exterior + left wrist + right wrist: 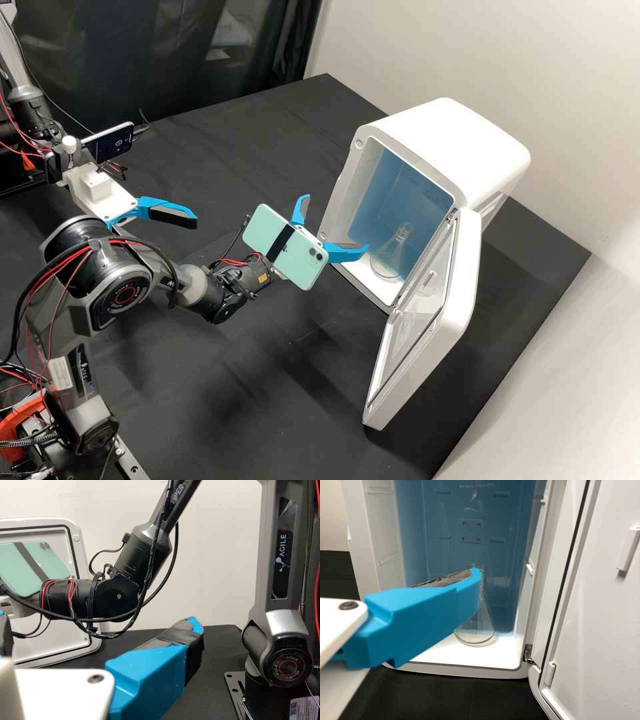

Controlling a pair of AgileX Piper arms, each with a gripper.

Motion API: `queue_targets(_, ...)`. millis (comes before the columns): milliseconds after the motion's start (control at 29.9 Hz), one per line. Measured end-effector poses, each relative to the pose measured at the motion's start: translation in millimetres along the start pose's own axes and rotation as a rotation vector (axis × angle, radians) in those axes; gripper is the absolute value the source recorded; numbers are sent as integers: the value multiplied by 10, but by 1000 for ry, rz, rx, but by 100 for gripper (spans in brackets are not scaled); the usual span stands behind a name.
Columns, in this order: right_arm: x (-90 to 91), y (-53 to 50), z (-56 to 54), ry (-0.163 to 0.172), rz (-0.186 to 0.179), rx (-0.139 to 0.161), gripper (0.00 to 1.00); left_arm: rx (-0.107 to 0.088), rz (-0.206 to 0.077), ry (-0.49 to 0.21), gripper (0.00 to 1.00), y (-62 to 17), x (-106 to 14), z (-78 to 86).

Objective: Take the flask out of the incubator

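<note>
A white incubator (pixel 460 147) stands at the right of the black bench, its door (pixel 427 320) swung wide open toward the front. Inside the blue chamber a clear glass flask (pixel 395 253) stands upright on the floor, and the right wrist view shows the flask (pixel 477 625) partly behind my own blue finger (pixel 420 615). My right gripper (pixel 325 230) is open at the chamber's mouth, short of the flask and holding nothing. My left gripper (pixel 163 210) hangs over the bench far to the left, away from the incubator (pixel 75 535).
A green phone (pixel 283 247) is strapped to the right wrist, and a dark phone (pixel 110 141) sits on the left arm. The open door (pixel 615 605) flanks the chamber's near side. The bench edge (pixel 533 313) runs close behind the incubator. An arm's base (pixel 280 645) stands near the left gripper.
</note>
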Motion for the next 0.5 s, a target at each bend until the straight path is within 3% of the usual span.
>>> queue_targets(502,0,0,0,0,0,0,100,0,-4,1,100,-27,-3,-5)
